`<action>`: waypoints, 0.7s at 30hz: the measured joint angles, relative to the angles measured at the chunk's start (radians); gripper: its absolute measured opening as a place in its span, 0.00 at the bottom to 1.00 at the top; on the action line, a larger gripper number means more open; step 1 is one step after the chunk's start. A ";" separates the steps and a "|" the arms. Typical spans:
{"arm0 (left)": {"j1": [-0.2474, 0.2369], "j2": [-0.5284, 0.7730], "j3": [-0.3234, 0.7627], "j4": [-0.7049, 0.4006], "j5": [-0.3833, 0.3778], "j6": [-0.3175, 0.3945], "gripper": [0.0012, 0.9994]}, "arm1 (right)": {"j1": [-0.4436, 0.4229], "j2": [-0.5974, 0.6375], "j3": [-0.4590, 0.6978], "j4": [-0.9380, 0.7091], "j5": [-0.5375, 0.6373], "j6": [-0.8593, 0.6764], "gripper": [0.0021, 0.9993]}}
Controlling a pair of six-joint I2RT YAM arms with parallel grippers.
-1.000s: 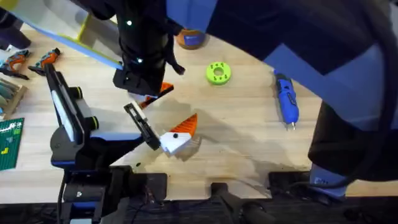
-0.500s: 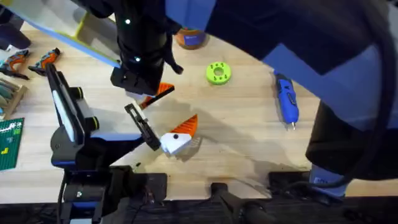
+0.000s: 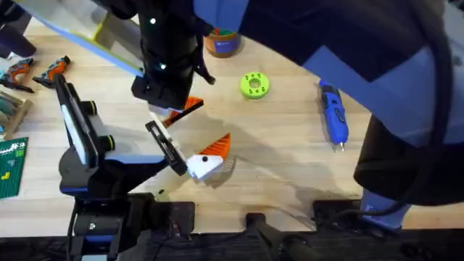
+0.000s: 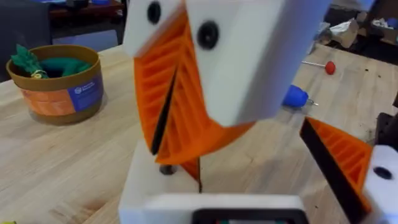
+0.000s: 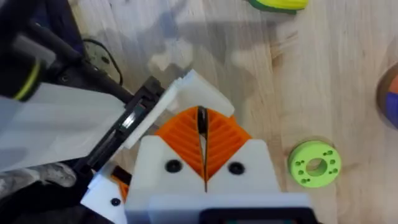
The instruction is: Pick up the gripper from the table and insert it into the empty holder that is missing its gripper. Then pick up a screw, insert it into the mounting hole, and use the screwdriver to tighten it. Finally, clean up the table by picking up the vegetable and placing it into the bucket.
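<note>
Wooden table (image 3: 290,159) is seen from overhead with the right arm (image 3: 170,51) reached across the middle. The right gripper (image 5: 202,124) is lowered over the holder (image 5: 199,90), its orange ribbed pads clenched together with a thin black line between them. Whether a loose piece is pinched there cannot be told. The left gripper (image 4: 249,155) is spread wide. The white holder with an orange finger in it is on one side and the other orange wedge finger (image 4: 339,155) well apart on the other, with the right gripper hanging between them. The bucket (image 4: 56,87) is stood upright on the far side of the table, green items inside. The screwdriver (image 3: 333,116) is laid flat toward the right side, untouched. A lime-green disc (image 3: 254,85) is lying between bucket and screwdriver. The vegetable (image 5: 280,4) is left on the bare table, outside the bucket, well apart from the disc. An orange sliver (image 4: 193,168) is seen just under the clenched pads at the holder top; it is part of the finger in the holder.
</note>
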 joint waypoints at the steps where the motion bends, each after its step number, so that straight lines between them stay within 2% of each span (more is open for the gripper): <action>1: 0.000 0.000 0.000 0.000 0.000 0.000 0.99 | -0.004 0.002 0.000 -0.002 -0.005 0.003 0.00; 21: 0.000 0.001 0.000 0.000 -0.004 -0.004 0.99 | -0.013 0.008 0.001 0.023 -0.025 0.023 0.00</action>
